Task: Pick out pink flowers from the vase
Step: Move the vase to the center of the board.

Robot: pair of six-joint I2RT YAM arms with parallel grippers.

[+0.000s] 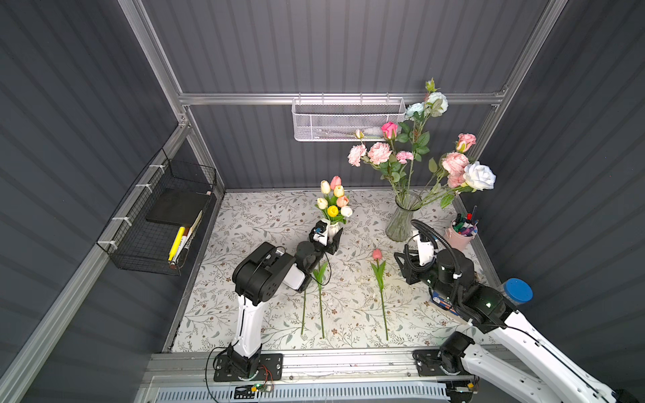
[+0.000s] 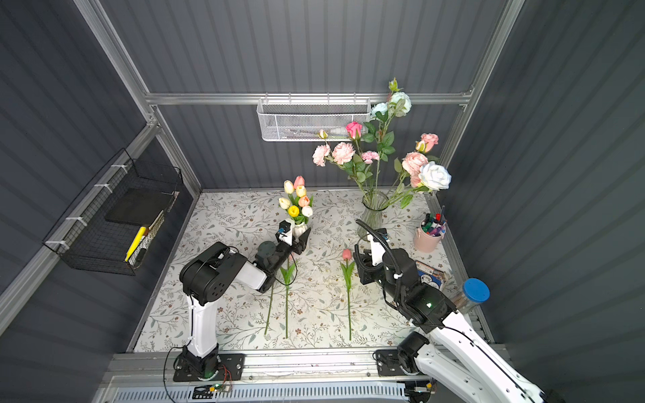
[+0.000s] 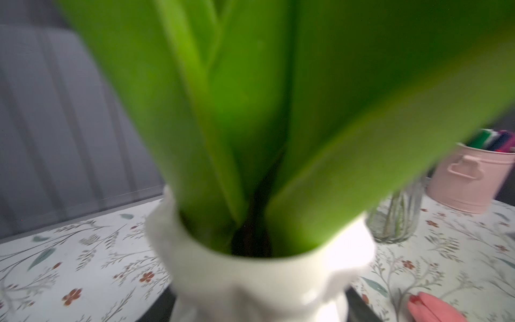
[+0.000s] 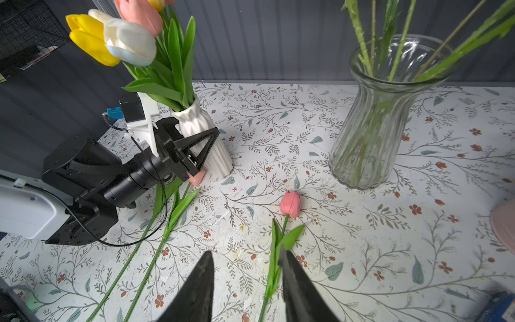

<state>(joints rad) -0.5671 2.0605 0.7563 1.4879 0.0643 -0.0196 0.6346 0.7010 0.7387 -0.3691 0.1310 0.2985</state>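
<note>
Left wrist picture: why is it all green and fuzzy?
In the left wrist view the green leaves sit very close to the lens and blur, and the white vase glares bright; in the right wrist view that vase looks sharp.

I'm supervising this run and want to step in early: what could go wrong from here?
1. The left gripper has its jaws either side of the slim white vase; a sideways nudge could topple it and its tulips.
2. A pink tulip head lies beside that vase's foot, close to the gripper, and could get squashed.
3. The glass vase holds long stems that lean outward; tugging one might tip it.
</note>
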